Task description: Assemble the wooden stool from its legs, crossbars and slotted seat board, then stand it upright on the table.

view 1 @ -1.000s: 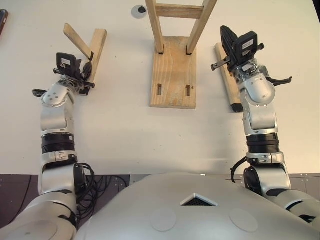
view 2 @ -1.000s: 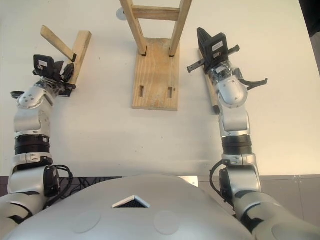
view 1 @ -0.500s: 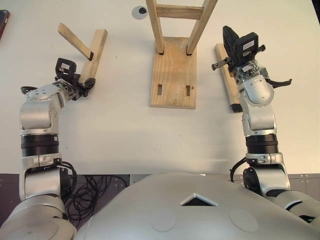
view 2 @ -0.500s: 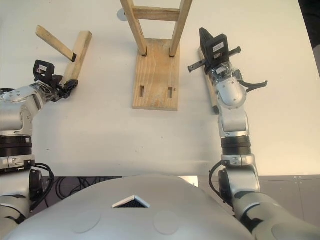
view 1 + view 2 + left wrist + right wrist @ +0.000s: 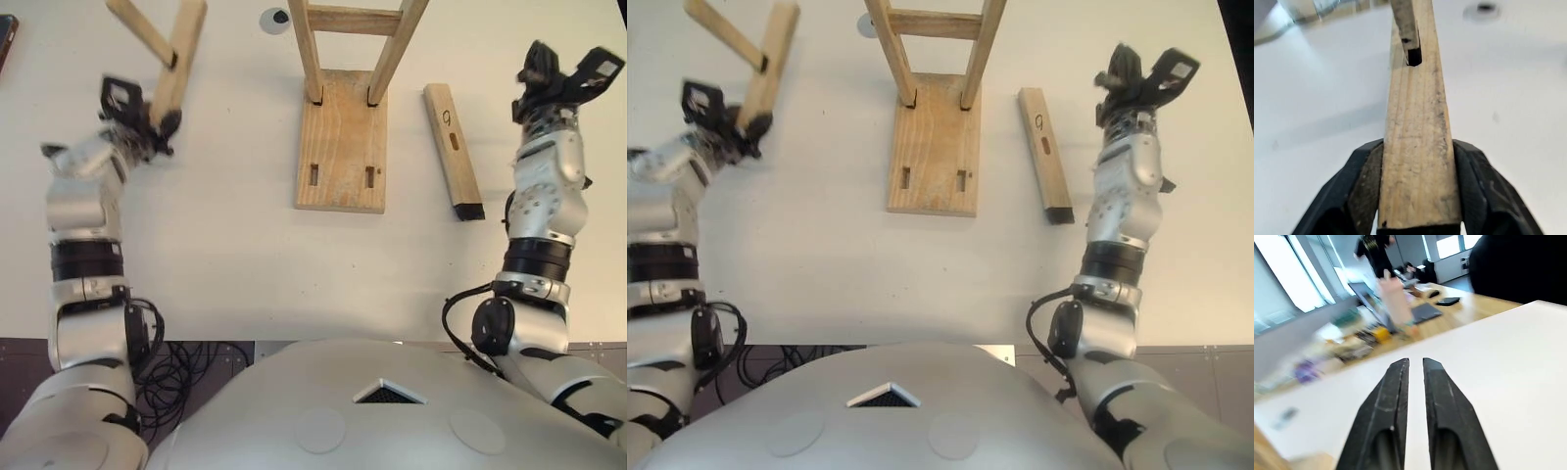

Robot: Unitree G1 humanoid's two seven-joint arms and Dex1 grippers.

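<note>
White worktop point(image 5: 245, 255) is carrying a half-built stool: the slotted seat board point(image 5: 340, 147) is lying flat at centre, with two legs point(image 5: 306, 49) and their crossbar point(image 5: 355, 20) standing in its far slots while its two near slots are sitting empty. One loose leg point(image 5: 453, 149) is lying just right of the board.

At far left I am holding the left tool point(image 5: 1418, 156) clamped on the near end of another leg point(image 5: 181, 44), with a second crossbar point(image 5: 142, 24) sticking out of its slot at an angle. The right tool point(image 5: 1416, 363) is hanging with its fingers drawn almost together on nothing, well apart from the loose leg.

As I am judging it, the held piece is the risk. The grip is sitting at the very end of a long leg, so the weight may be levering it round between the pads. The crossbar looks only loosely seated and could be dropping out on any tilt. A wide swing toward centre could be knocking the standing legs out of their slots.

Left arm is running up the left side, wrist cocked toward centre, leg pointing to the far edge. Right arm is stretching to the far right, tool aiming away.
</note>
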